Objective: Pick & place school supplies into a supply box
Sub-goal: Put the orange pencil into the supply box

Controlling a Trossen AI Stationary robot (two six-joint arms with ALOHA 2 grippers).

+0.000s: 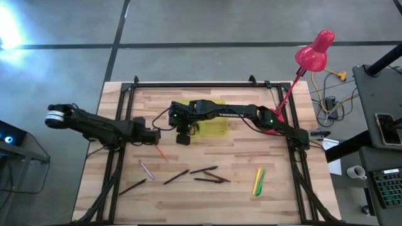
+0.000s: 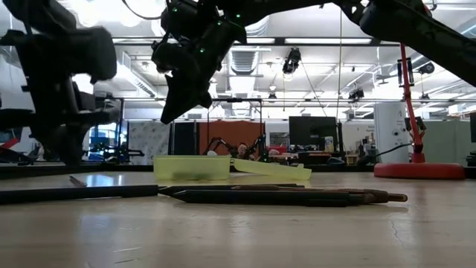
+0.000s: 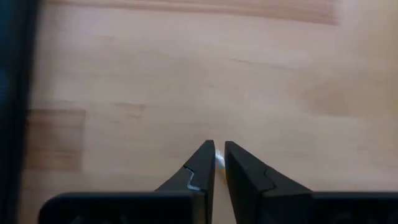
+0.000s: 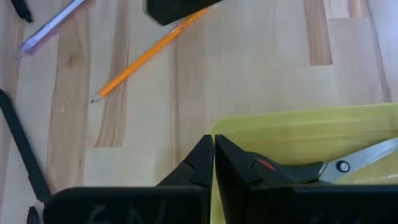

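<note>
While closed, right hand (image 1: 183, 139) beside supply box (image 1: 217, 127).

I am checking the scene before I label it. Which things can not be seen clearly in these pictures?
- Scissors: right wrist view, handles hidden behind the right gripper; not made out in the high view.
- Box: high view, its inside covered by the right arm.
- Pencil: right wrist view, upper end hidden by the left gripper.
- Left gripper: left wrist view, a pale bit between its fingertips, too small to identify.

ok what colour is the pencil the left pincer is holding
Orange, with a dark tip; the pencil shows best in the right wrist view.
</note>
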